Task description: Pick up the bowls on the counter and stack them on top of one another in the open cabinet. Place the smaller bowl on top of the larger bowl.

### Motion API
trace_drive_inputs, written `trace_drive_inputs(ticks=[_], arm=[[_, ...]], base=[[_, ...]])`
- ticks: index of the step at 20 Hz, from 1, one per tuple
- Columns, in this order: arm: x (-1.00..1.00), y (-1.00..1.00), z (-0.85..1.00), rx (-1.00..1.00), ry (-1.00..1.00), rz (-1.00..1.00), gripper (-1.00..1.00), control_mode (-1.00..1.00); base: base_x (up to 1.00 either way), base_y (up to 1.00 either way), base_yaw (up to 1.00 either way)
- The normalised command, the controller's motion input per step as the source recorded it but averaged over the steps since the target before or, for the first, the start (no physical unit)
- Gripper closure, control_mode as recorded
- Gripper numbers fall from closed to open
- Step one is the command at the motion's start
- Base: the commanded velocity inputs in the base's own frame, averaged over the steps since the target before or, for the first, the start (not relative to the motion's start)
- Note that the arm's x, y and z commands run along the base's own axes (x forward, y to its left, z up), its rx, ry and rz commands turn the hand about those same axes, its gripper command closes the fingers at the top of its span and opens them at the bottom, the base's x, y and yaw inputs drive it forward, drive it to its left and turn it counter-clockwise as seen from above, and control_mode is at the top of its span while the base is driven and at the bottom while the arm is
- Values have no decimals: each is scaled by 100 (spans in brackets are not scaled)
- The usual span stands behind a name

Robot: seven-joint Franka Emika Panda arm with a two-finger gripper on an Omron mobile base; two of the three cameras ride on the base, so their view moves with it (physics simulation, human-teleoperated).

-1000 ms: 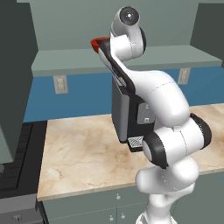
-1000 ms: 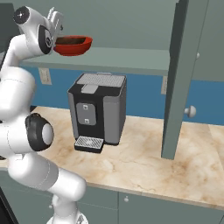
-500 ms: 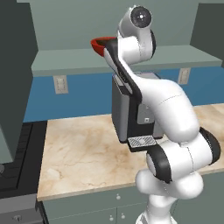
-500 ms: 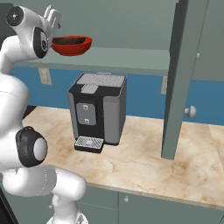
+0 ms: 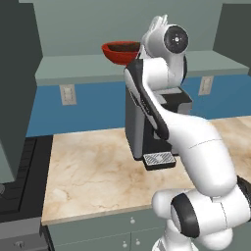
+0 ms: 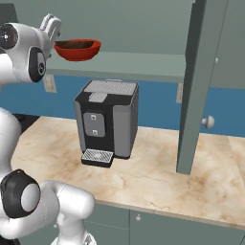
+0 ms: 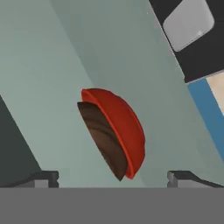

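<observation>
The claw (image 7: 113, 177) stands wide, its two dark fingertips (image 7: 41, 178) far apart at the bottom of the hand view, with nothing between them. It holds nothing and sits back from the bowls, apart from them. In the right base view the claw (image 6: 50, 22) shows as pale fingers raised at the upper left, just beside the rim of the larger bowl (image 6: 78, 50).

The larger bowl (image 7: 124, 129), glossy red, rests on the shelf board of the open cabinet (image 6: 143, 64). The smaller bowl (image 7: 103, 135), dark brown with wood-grain streaks, sits nested inside it, its rim just within the red rim. In the left base view the red bowl (image 5: 119, 53) stands on the shelf with the brown interior showing at its top, partly behind the arm's white upper link.

Below the shelf, a dark coffee machine (image 6: 107, 122) stands on the table (image 6: 158, 179), against the blue wall. A grey-green upright panel (image 6: 191, 91) hangs above the table to the machine's right.
</observation>
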Motion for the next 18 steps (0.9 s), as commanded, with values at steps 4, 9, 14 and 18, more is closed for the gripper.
trace_drive_inputs(ticks=[4,9,14,18], arm=[[-62,0,4,7,-6,0,-100,-100],[-62,0,2,5,-2,0,-100,-100],[-62,0,-2,1,0,0,-100,-100],[-62,0,-8,0,1,0,-100,-100]], base=[[0,0,0],[0,0,0],[0,0,0],[0,0,0]])
